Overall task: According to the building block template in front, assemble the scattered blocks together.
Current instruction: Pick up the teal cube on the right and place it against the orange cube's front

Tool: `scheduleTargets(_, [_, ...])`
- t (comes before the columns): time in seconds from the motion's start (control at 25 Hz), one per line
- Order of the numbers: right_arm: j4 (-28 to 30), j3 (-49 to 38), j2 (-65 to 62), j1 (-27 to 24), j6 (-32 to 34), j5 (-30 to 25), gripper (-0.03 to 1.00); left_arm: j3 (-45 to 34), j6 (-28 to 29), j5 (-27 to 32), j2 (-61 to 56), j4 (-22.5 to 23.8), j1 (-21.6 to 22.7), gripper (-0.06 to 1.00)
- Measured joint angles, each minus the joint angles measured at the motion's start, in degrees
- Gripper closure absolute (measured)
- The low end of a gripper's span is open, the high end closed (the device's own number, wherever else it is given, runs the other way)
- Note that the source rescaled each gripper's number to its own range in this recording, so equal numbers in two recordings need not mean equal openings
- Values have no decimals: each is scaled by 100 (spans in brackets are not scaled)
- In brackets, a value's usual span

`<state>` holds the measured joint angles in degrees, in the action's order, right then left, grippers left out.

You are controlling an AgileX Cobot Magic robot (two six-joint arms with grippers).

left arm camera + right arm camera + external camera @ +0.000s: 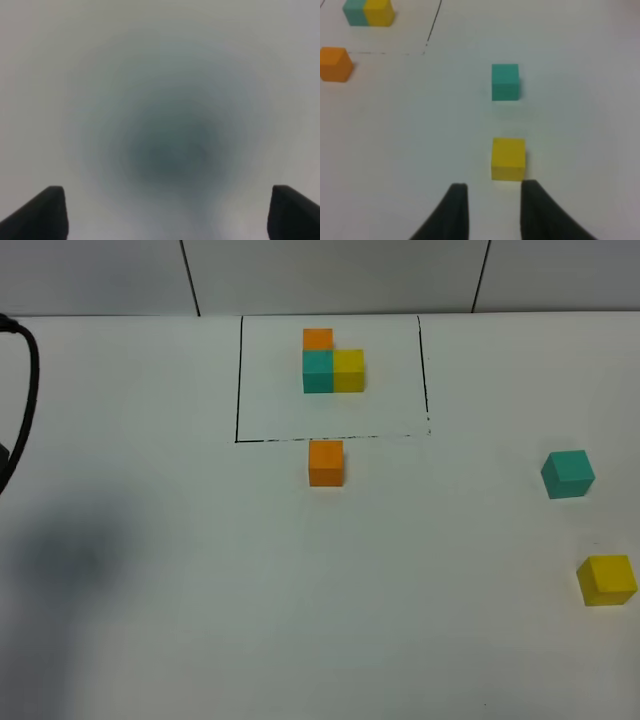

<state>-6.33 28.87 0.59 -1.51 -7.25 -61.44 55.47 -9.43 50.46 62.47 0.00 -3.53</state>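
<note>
The building block template (332, 360) is an orange, teal and yellow L-shaped trio inside a thin black rectangle (238, 380) at the back middle. The scattered orange cube (326, 462) lies just in front of the frame. The scattered teal cube (568, 474) and yellow cube (606, 579) lie at the right. Neither gripper shows in the high view. My right gripper (492, 187) is open and empty, just short of the yellow cube (508, 158), with the teal cube (505, 81) beyond it. My left gripper (162, 215) is open and empty over blurred bare table.
A black cable of the left arm (25, 390) curves along the left edge, with a dark shadow (70, 550) on the white table below it. The right wrist view also shows the orange cube (336, 64) and part of the template (367, 12).
</note>
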Motion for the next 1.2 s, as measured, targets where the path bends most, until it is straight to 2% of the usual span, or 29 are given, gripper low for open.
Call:
scheduleTargets(0.72, [0,0,0,0,-6,2,97,-1371,264,65,-2993,0,0,-2])
scheduleTargets(1.2, [0,0,0,0,-1,2,97,-2484,279,542,-5281,0,0,0])
